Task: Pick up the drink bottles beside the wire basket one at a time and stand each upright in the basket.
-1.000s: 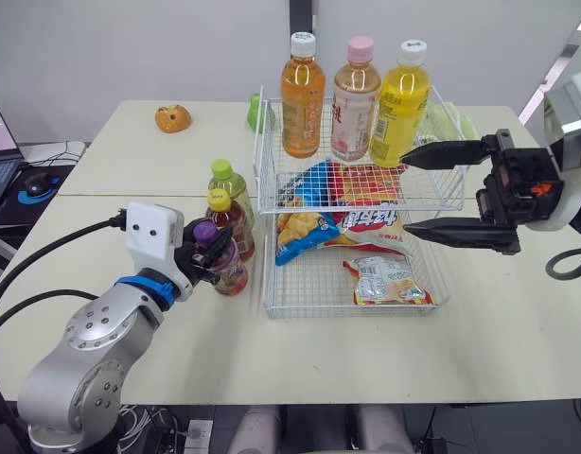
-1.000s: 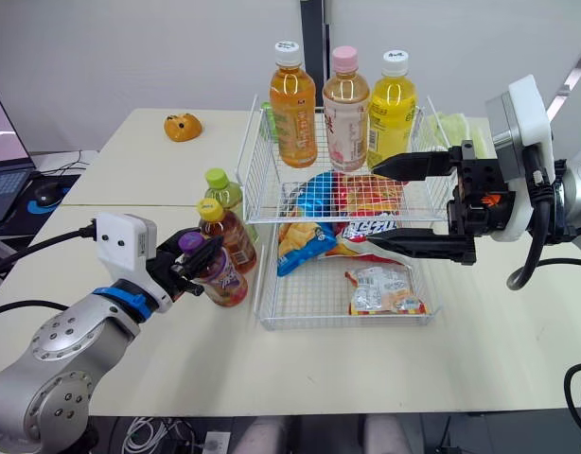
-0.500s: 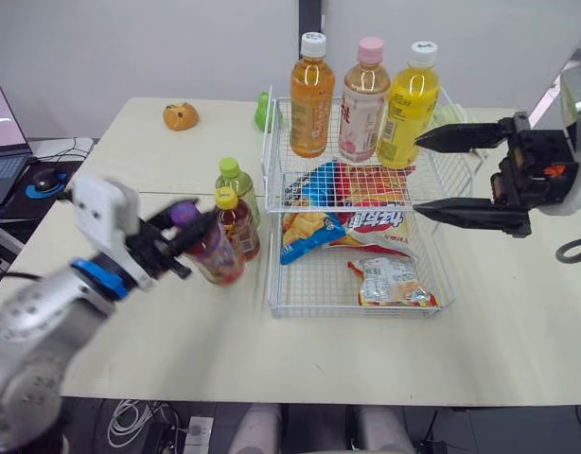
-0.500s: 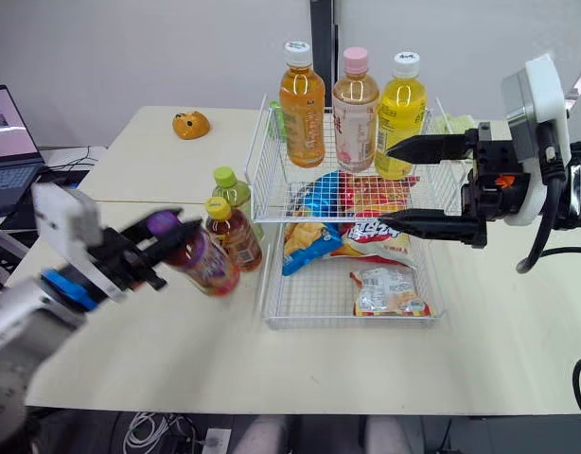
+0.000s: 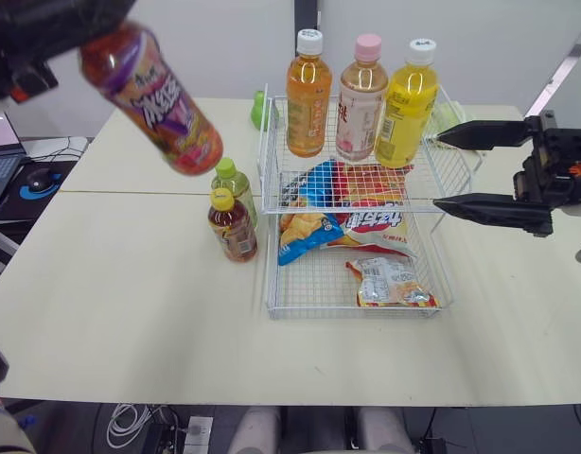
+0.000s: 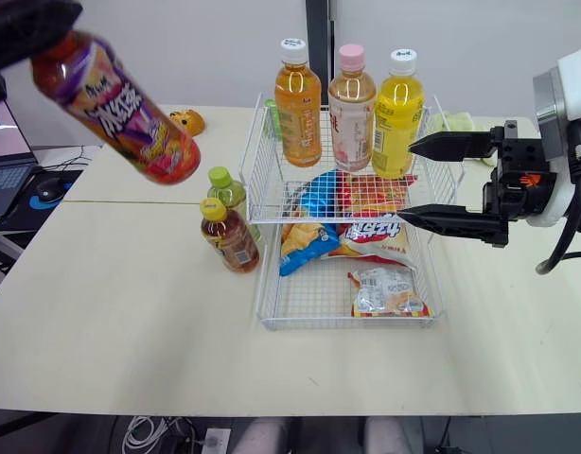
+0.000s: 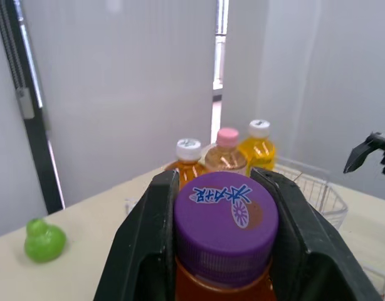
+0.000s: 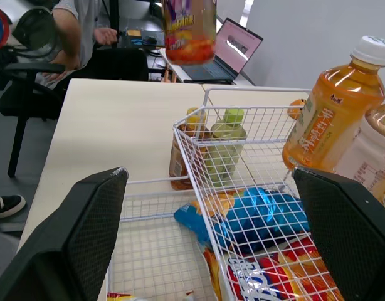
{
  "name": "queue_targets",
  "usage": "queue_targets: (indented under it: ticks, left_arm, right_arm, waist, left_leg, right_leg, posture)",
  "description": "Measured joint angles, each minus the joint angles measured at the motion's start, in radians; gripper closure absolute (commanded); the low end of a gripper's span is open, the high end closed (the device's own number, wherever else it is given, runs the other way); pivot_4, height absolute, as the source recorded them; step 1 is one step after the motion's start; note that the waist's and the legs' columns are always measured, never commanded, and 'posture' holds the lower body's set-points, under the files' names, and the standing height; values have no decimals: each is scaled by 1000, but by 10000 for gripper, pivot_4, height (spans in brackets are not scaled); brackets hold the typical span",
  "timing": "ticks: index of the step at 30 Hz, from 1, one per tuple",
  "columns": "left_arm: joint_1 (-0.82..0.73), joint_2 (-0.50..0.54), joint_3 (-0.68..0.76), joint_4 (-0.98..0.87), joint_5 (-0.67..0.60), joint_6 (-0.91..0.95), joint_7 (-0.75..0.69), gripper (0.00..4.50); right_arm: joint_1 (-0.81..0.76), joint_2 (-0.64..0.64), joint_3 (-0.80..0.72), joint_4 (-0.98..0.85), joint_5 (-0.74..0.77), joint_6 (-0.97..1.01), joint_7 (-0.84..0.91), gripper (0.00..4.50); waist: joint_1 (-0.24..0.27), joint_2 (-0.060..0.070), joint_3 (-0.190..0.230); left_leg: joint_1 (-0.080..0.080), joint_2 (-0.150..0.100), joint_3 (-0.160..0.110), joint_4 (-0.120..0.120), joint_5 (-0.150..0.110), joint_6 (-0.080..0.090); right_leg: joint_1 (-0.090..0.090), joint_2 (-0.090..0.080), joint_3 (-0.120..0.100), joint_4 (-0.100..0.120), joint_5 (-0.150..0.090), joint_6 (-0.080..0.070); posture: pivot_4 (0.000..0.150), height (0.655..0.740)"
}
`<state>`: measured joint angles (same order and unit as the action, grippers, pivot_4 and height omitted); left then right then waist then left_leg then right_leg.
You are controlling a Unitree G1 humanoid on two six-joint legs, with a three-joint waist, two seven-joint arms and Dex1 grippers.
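My left gripper [image 7: 225, 216] is shut on a purple-capped bottle of red drink [image 5: 153, 99] by its neck and holds it tilted high above the table's left side. Two bottles stand beside the wire basket [image 5: 352, 315]: a green-capped one [image 5: 232, 183] and a yellow-capped brown one [image 5: 232, 227]. At the back of the basket stand three upright bottles, orange [image 5: 307, 95], pink-capped [image 5: 360, 99] and yellow [image 5: 404, 104]. My right gripper [image 5: 442, 172] hangs open at the basket's right side with nothing between its fingers.
Snack bags [image 5: 343, 213] and a small packet [image 5: 390, 282] lie in the basket's front part. An orange toy [image 6: 184, 121] and a green toy [image 5: 260, 112] sit at the table's back. A laptop [image 8: 233, 44] and a seated person [image 8: 79, 25] are beyond the left edge.
My left gripper has lifted the purple-capped bottle off the table, from beside the other two bottles to high up on the left. My right gripper has drifted slightly right.
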<state>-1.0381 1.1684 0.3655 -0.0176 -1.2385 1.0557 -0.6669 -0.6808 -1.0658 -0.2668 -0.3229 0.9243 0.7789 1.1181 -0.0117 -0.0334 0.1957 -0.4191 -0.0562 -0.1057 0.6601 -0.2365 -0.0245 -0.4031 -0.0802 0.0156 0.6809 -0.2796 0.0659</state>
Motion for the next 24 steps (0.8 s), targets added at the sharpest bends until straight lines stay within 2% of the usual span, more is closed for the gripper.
queue_targets:
  ticks: [3, 6, 9, 16, 24]
  left_arm:
    - [-203, -55, -134, 114, 64, 19, -77, 31205]
    - [-423, -165, -263, 245, 167, 23, -172, 31205]
    - [-520, -270, -351, 323, 273, -13, -258, 31205]
    - [-495, -516, -516, 369, 500, -177, -394, 31205]
    - [-461, -777, -578, 449, 709, -386, -392, 31205]
  right_arm:
    - [30, -15, -34, -12, 4, 11, -8, 0]
    - [62, -33, -74, -29, 21, 32, -12, 0]
    - [87, -38, -100, -41, 40, 45, -23, 0]
    - [137, -65, -163, -70, 50, 65, -57, 0]
    - [232, -94, -268, -112, 63, 99, -90, 0]
  waist:
    - [1, 0, 0]
    - [4, -1, 1]
    - [-1, 0, 1]
    - [-17, 0, 1]
    - [-17, 0, 1]
  left_leg:
    - [-1, -1, 0, 1, 0, 0]
    - [-2, -1, 0, 2, 0, 0]
    - [-2, 0, 0, 1, 0, 0]
    - [-4, 0, 0, 1, 0, 0]
    - [-6, -1, 0, 2, 0, 0]
  right_leg:
    - [0, 0, -1, 1, 0, 0]
    - [0, 1, 0, 0, 1, 1]
    - [-1, 1, 1, 0, 1, 1]
    - [-3, 1, 2, 0, 1, 1]
    - [-3, 0, 2, -1, 1, 2]
  posture:
    - [1500, 7400]
    - [1500, 7400]
    - [1500, 7400]
    - [1500, 7400]
    - [1500, 7400]
